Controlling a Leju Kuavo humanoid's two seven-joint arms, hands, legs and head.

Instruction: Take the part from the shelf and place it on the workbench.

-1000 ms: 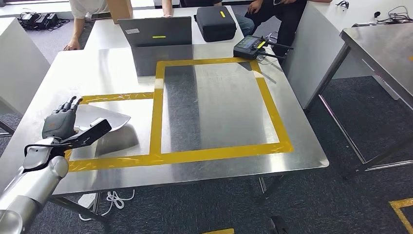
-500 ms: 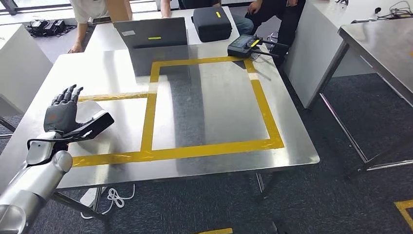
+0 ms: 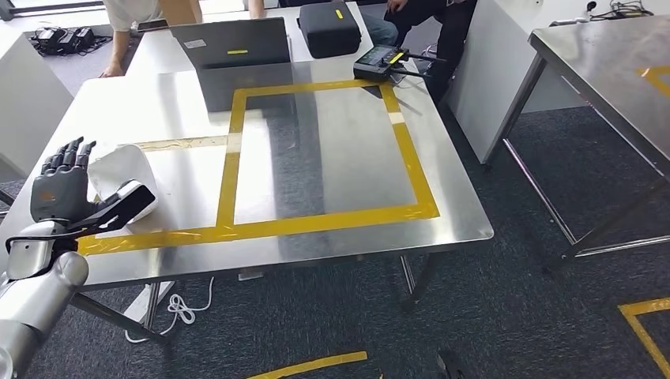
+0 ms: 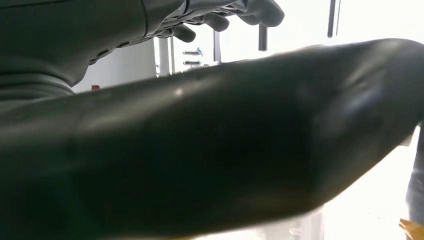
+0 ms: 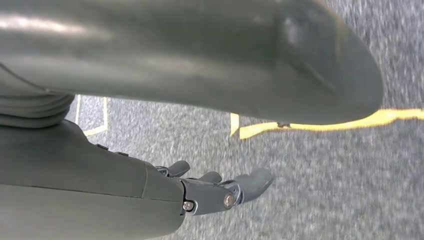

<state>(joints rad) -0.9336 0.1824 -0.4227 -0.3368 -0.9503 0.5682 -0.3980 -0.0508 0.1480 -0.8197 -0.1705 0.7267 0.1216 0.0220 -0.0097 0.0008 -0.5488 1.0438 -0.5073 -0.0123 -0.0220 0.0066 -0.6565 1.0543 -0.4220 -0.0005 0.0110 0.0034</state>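
From the head view we see our left hand (image 3: 59, 193) at eight o'clock, over the near left corner of the brushed-steel table (image 3: 332, 158). Its dark fingers (image 3: 67, 156) stand up, slightly spread, the thick thumb laid across the white, curved sheet-like part (image 3: 118, 170); whether they grip it, we cannot tell. The part sits inside the smaller yellow tape rectangle (image 3: 229, 158). Our right hand (image 5: 215, 192) hangs over speckled grey carpet (image 5: 325, 190), its fingers loosely apart, holding nothing. A matte grey laptop (image 3: 229, 43) stands at eleven o'clock.
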